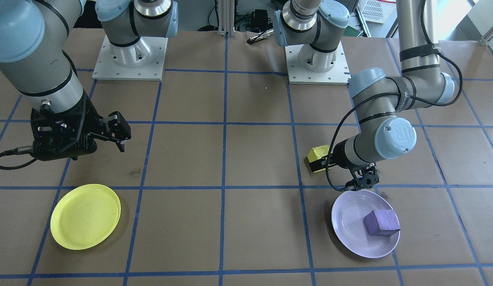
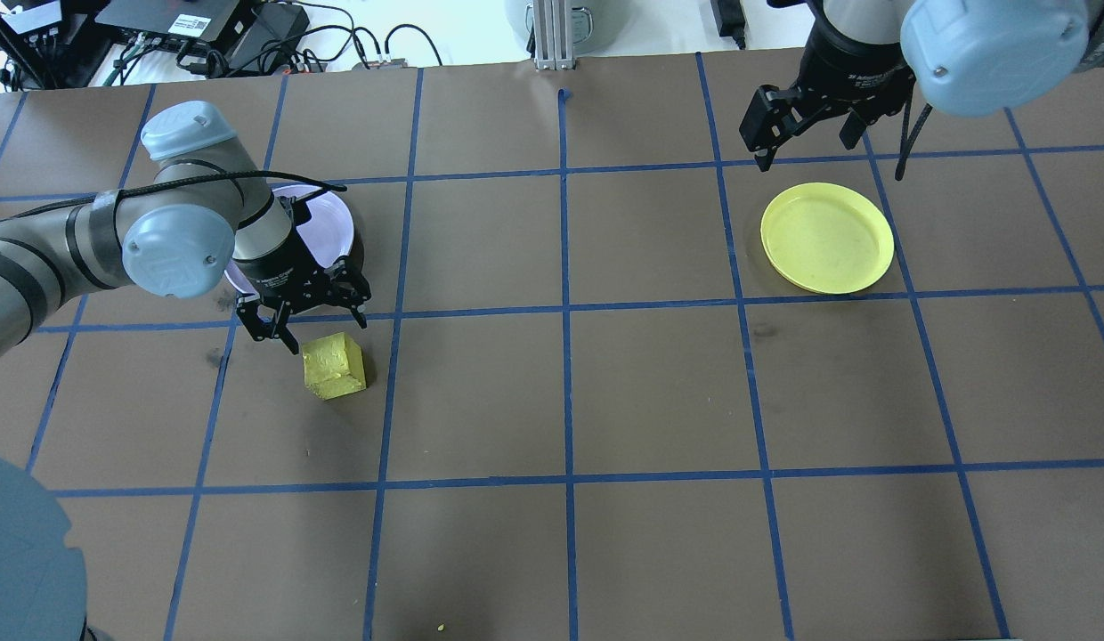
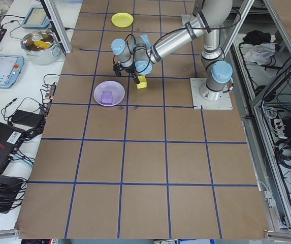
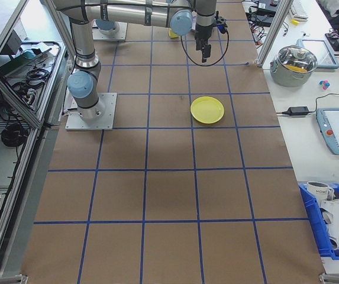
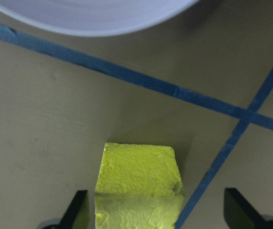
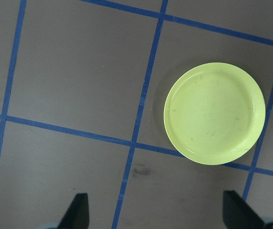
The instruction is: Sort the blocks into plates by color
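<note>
A yellow block (image 2: 334, 365) lies on the brown table just nearer than the lavender plate (image 2: 334, 223). My left gripper (image 2: 324, 332) hangs over it, open. In the left wrist view the yellow block (image 5: 138, 183) sits between the fingers (image 5: 76, 210), closer to the left one and touching neither. The purple block (image 1: 381, 223) rests inside the lavender plate (image 1: 348, 222). The yellow plate (image 2: 826, 237) holds nothing. My right gripper (image 2: 806, 125) hovers open beyond it, and the right wrist view looks down on the yellow plate (image 6: 215, 113).
Blue tape lines (image 2: 565, 307) divide the table into squares. The two arm bases (image 1: 130, 57) (image 1: 318, 63) stand at the robot's edge. A pot (image 3: 41, 43) and tablets sit on a bench off the table's far side. A yellow crumb (image 2: 441, 628) lies near the front edge.
</note>
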